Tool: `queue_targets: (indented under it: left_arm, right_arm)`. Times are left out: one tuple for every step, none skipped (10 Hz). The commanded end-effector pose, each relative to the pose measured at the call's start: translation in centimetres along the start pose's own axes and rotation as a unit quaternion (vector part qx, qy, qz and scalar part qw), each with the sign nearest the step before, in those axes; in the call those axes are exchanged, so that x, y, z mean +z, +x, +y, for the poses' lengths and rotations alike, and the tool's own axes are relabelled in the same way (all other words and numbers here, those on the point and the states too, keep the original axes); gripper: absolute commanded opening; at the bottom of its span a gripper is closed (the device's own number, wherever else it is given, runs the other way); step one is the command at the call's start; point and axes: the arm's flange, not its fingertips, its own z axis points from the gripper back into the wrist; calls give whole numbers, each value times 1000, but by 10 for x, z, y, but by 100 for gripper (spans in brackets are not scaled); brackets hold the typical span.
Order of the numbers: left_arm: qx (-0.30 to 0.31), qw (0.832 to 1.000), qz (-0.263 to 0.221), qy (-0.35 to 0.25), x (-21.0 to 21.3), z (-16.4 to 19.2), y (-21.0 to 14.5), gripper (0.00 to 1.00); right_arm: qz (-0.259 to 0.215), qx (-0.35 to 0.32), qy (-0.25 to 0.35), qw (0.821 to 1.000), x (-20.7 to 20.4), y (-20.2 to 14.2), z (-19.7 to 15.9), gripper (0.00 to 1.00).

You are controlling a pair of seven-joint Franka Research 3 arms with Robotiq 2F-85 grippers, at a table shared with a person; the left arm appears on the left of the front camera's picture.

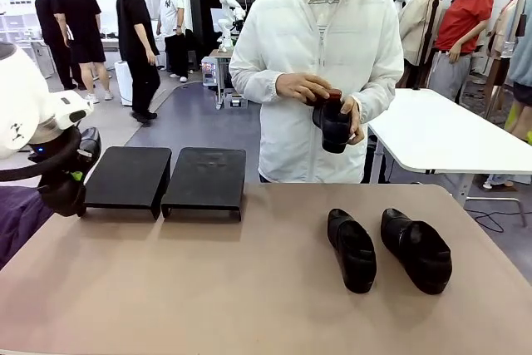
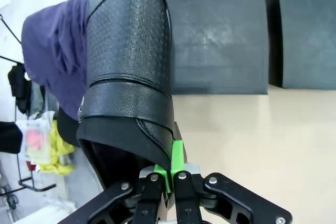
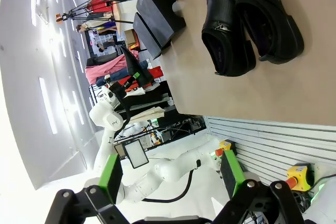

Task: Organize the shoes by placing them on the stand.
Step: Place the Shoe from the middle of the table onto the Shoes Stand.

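Placement of the first shoe is the step in hand. At far left, the left fingers [image 2: 178,156] are pinched fully together on the rim of one shoe [image 2: 128,66]. Its toe points away from the wrist, and it sits at the left edge of the worktop [image 1: 208,288], just beside the left stand [image 1: 129,176]. Whether shoe and stand touch cannot be told.

The next move probably calls for carrying the shoe rightward over that platform, lowering it sole-down onto the sloped top, and only then parting the fingers. The thin grip on the rim suggests a slow, level transfer.

The right stand [image 1: 206,179] sits close against the first, and neither carries a shoe yet. Across the worktop a person's hands [image 1: 307,87] hold a second shoe [image 1: 334,126] at chest height. Further right, a third shoe [image 1: 352,248] and a fourth shoe [image 1: 417,248] lie side by side on the worktop, near each other but apart. The right fingers [image 3: 111,176] stand wide apart, holding nothing.

Count: four shoes (one gripped, one in hand, two lying), two stands.
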Motion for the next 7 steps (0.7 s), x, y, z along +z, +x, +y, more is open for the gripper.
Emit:
queue_targets:
  left_arm:
    - [4,1000,-5,1,-6,4,1,0]
    - [-1,1000,-10,3,-17,6,27,0]
    - [3,1000,-28,11,-25,7,49,0]
    - [-31,999,-35,-2,-33,4,68,0]
    - [-46,998,-38,3,-45,1,82,0]
    - [-36,999,-32,9,-60,1,95,0]
    - [-38,999,-21,10,-70,-1,102,0]
  right_arm:
    - [5,-6,-6,1000,2,-3,3,100]
    - [5,-6,-6,1000,2,-3,3,100]
    - [5,-6,-6,1000,2,-3,3,100]
    - [5,-6,-6,1000,2,-3,3,100]
    - [5,-6,-6,1000,2,-3,3,100]
    - [5,-6,-6,1000,2,-3,3,100]
    - [5,-6,-6,1000,2,-3,3,100]
